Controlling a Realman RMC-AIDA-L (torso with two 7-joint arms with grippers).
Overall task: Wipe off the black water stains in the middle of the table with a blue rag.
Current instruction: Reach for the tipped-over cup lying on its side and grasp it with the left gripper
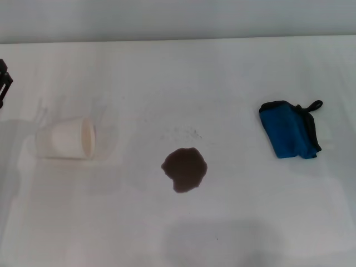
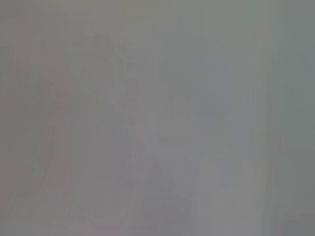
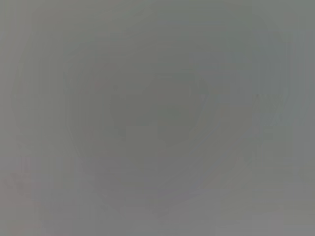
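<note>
Head view: task not started, you have nothing gripped yet.
Only a black bit of the left gripper [image 1: 4,83] shows at the table's left edge, well apart from everything; you cannot tell its jaw state. Right gripper is out of sight, and both wrist views give plain grey. Working outward: white paper cup [image 1: 67,139] lies on its side at left, the black water stains sit mid-table, untouched, and the blue rag [image 1: 289,130] lies folded at right, well apart from the blotch. The table [image 1: 178,233] still needs the whole job: grab rag, carry over, wipe.
</note>
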